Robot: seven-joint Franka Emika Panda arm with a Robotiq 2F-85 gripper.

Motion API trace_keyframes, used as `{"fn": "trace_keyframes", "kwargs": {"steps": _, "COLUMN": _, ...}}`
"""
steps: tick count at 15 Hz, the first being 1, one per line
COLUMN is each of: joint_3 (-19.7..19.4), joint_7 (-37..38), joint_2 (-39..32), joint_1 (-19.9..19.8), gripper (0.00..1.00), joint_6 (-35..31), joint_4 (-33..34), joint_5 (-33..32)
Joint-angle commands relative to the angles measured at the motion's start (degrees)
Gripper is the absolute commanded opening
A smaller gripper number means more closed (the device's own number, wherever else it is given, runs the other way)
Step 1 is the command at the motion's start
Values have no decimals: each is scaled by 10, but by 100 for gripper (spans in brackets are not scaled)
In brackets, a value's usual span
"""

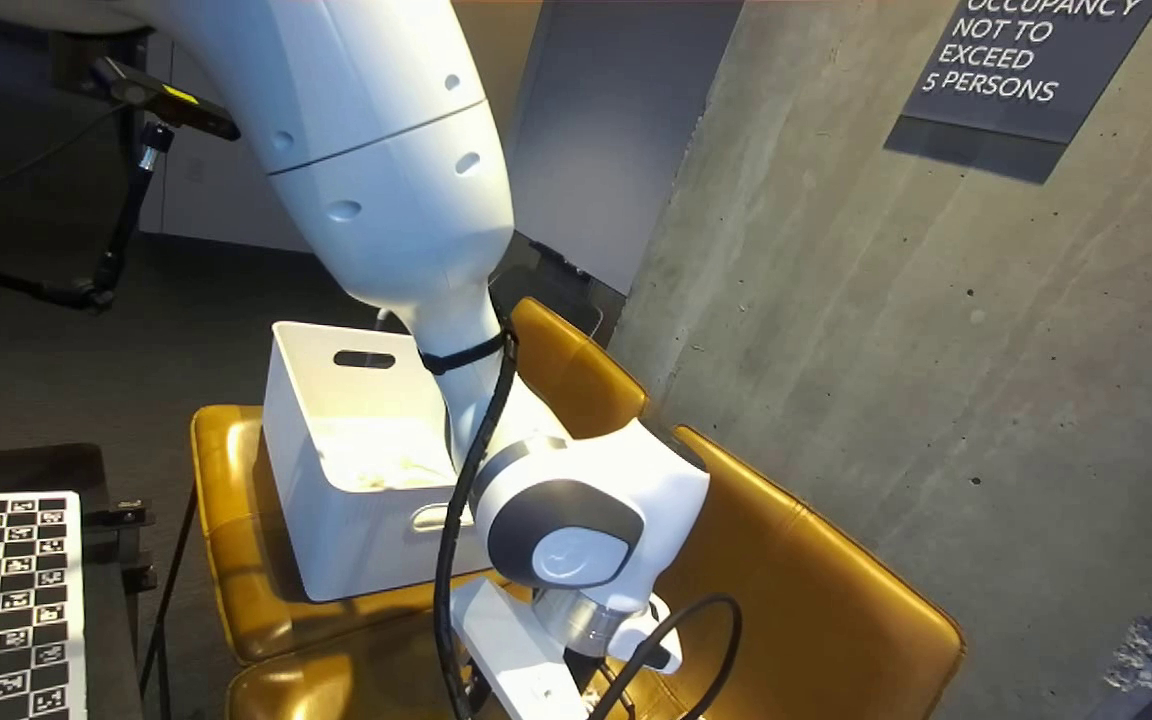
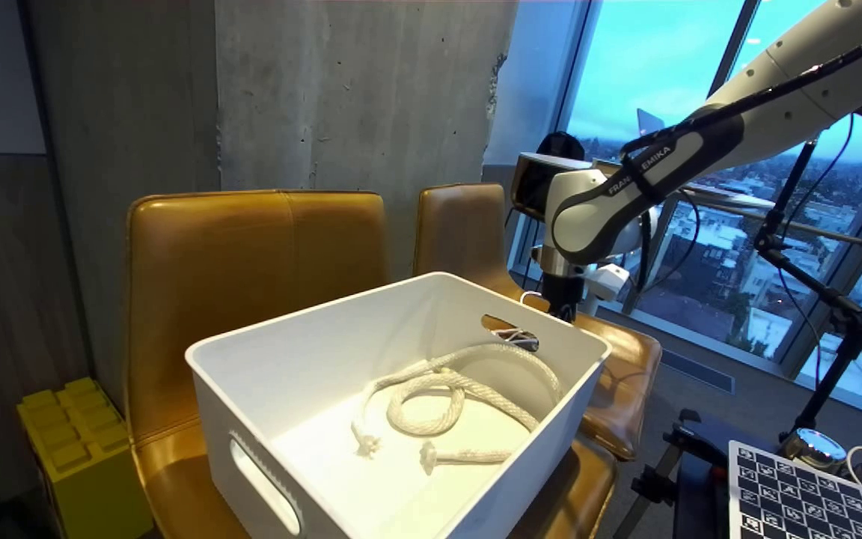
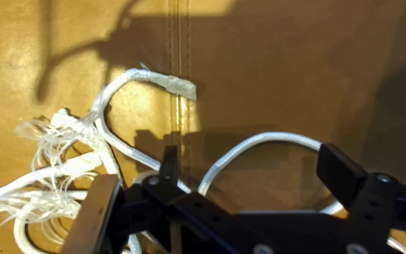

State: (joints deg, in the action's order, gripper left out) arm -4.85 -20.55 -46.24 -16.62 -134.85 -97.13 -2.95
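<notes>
My gripper (image 3: pixel 249 158) is open in the wrist view, its two black fingers wide apart over a tan leather chair seat (image 3: pixel 277 70). A loop of thin white cord (image 3: pixel 259 138) lies between the fingers and passes behind the right fingertip. I cannot tell whether a finger touches it. To the left lie thicker white ropes with frayed ends (image 3: pixel 56 204) and a cord end wrapped in pale tape (image 3: pixel 176 86). In an exterior view the gripper (image 2: pixel 564 308) points down behind a white box (image 2: pixel 311 308), fingertips mostly hidden. Cream rope (image 2: pixel 427 427) lies coiled inside the box.
The white box also shows in an exterior view (image 1: pixel 336 545), on a neighbouring chair seat. Tan chair backs (image 1: pixel 796 560) stand against a concrete wall (image 1: pixel 836 300). A checkered board (image 1: pixel 11 610) lies on a black stand. A yellow block-like object (image 2: pixel 90 464) stands beside the chair.
</notes>
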Motion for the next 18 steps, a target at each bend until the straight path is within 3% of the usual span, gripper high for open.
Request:
{"fn": "trace_keyframes", "kwargs": {"steps": 1, "joint_3": -1, "joint_7": 5, "joint_2": -15, "joint_1": -10, "gripper": 100, "joint_6": 7, "joint_4": 12, "joint_5": 1}}
{"fn": "trace_keyframes", "kwargs": {"steps": 12, "joint_3": -3, "joint_7": 12, "joint_2": -60, "joint_1": -29, "gripper": 100, "joint_6": 47, "joint_4": 105, "joint_5": 7}}
{"fn": "trace_keyframes", "kwargs": {"steps": 18, "joint_3": -3, "joint_7": 19, "joint_2": -80, "joint_1": -21, "gripper": 100, "joint_6": 46, "joint_4": 105, "joint_5": 2}}
